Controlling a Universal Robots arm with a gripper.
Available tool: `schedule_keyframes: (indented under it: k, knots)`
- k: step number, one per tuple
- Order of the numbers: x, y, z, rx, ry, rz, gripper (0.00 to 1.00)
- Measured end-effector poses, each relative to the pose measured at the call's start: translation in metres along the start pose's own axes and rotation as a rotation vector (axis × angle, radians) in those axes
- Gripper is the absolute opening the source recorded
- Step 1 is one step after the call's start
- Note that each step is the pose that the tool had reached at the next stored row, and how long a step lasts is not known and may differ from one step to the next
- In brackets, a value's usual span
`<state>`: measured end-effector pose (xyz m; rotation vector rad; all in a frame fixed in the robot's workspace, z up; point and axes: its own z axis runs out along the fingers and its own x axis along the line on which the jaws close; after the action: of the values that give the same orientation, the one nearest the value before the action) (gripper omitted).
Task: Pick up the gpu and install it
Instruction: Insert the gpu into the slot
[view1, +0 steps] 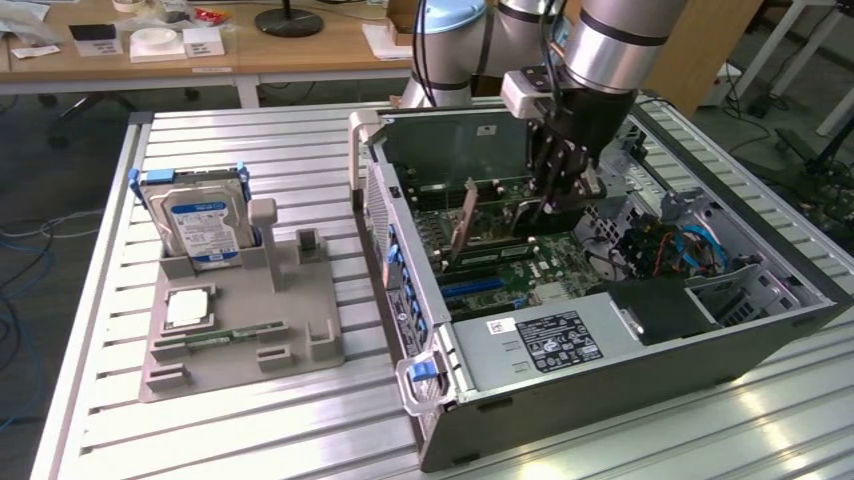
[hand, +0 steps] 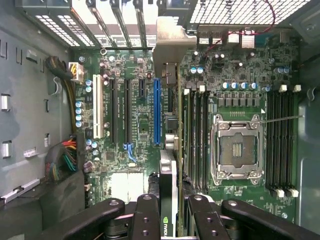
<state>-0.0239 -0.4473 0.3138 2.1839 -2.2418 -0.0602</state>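
On a ribbed metal worktop (view1: 267, 420), fingers (hand: 148, 220) clamp the thin, black-faced gpu card (hand: 168, 175) edge-on: stiff, light, fragile; best pinched by its top edge.

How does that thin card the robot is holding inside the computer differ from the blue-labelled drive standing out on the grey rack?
The thin black gpu card sits pinched in the end effector, edge-on over the green motherboard. The thick silver hard drive with its blue label stands unheld in the grey stand outside the case. Both stand upright.
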Motion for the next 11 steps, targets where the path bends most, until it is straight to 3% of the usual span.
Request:
schedule_keyframes:
  k: [11]
  knots:
    - [0.0002, 0.0017, 0.0055, -0.0001, 0.0005, 0.0, 0.27]
